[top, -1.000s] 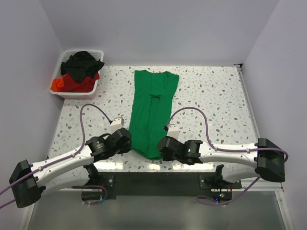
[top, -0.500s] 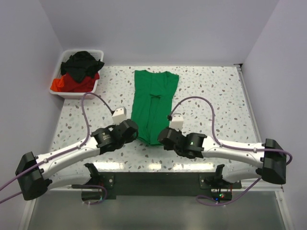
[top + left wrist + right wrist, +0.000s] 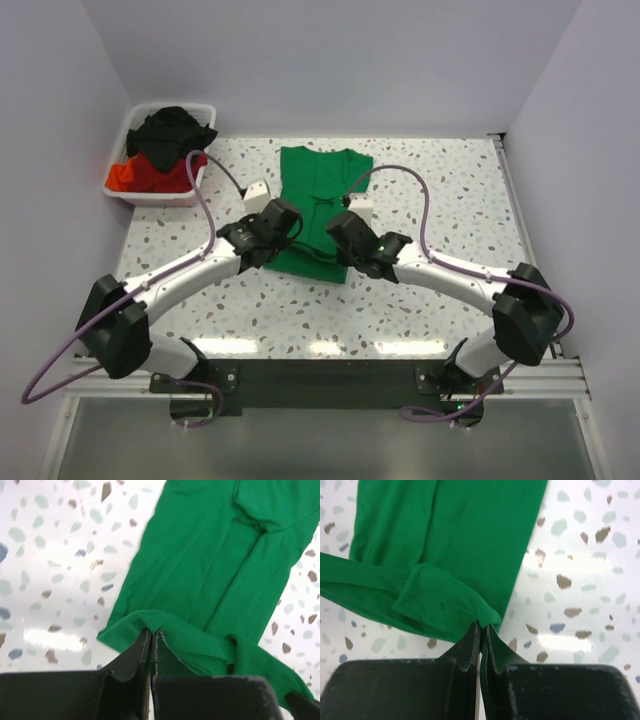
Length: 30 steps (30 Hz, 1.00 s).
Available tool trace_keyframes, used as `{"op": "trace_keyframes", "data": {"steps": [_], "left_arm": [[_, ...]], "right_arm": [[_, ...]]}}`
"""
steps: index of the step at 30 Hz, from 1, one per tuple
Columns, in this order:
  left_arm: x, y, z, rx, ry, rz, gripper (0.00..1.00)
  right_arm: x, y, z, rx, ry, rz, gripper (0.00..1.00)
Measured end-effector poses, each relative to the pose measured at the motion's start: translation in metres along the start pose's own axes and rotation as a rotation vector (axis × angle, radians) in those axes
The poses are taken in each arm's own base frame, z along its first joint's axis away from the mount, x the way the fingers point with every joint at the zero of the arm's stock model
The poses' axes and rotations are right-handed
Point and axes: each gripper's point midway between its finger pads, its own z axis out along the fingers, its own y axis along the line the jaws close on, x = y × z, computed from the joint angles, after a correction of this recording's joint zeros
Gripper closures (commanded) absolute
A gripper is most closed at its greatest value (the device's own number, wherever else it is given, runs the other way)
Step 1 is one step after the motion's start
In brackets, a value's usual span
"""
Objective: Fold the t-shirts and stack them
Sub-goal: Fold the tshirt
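Green t-shirt (image 3: 322, 185) hem pinched by left gripper (image 3: 151, 633) and right gripper (image 3: 482, 627).

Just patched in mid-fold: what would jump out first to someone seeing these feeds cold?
The bright green t-shirt lies lengthwise mid-table, its near hem lifted and doubled back toward the collar. The left pincer and right pincer are each shut on a corner of that hem. At the far left corner, a white bin holds a black t-shirt piled on a red t-shirt.
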Motion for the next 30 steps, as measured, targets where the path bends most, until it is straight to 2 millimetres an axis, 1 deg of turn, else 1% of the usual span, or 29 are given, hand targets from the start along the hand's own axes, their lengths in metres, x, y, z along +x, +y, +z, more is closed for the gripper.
{"op": "trace_keyframes", "data": {"steps": [3,7,10,12,15,19,21,22,23,25,26,27,28,30], "left_arm": [[-0.014,-0.017,0.022,-0.002,-0.012,0.032,1.00],[-0.030,-0.046,0.059,0.011,-0.015,0.071,1.00],[-0.039,-0.057,0.086,0.002,-0.014,0.094,1.00],[-0.047,-0.061,0.102,-0.008,-0.017,0.099,1.00],[-0.057,-0.062,0.123,-0.028,-0.023,0.099,1.00],[-0.067,-0.056,0.146,-0.057,-0.019,0.095,1.00],[-0.069,-0.055,0.155,-0.062,-0.013,0.096,1.00],[-0.069,-0.054,0.159,-0.063,-0.009,0.096,0.98],[-0.069,-0.054,0.163,-0.063,-0.002,0.100,0.86],[-0.067,-0.057,0.174,-0.056,0.007,0.109,0.71],[-0.066,-0.058,0.179,-0.054,0.011,0.117,0.57],[-0.064,-0.059,0.185,-0.048,0.017,0.126,0.52],[-0.060,-0.060,0.191,-0.043,0.026,0.137,0.48],[-0.052,-0.061,0.202,-0.036,0.043,0.160,0.45]], "right_arm": [[-0.020,0.006,0.019,-0.003,-0.011,-0.011,1.00],[-0.049,0.011,0.051,0.006,-0.018,-0.015,1.00],[-0.067,0.009,0.077,0.020,-0.025,-0.013,1.00],[-0.076,0.005,0.094,0.031,-0.023,-0.011,1.00],[-0.085,-0.004,0.113,0.057,-0.022,-0.006,1.00],[-0.090,-0.019,0.127,0.091,-0.017,0.006,1.00],[-0.093,-0.025,0.132,0.105,-0.016,0.016,1.00],[-0.095,-0.027,0.134,0.111,-0.018,0.021,1.00],[-0.097,-0.029,0.137,0.117,-0.019,0.027,1.00],[-0.098,-0.031,0.140,0.124,-0.021,0.040,0.86],[-0.098,-0.033,0.140,0.131,-0.019,0.048,0.79],[-0.098,-0.034,0.141,0.136,-0.020,0.056,0.63],[-0.098,-0.035,0.141,0.138,-0.022,0.066,0.58],[-0.100,-0.037,0.141,0.152,-0.031,0.085,0.50]]}}
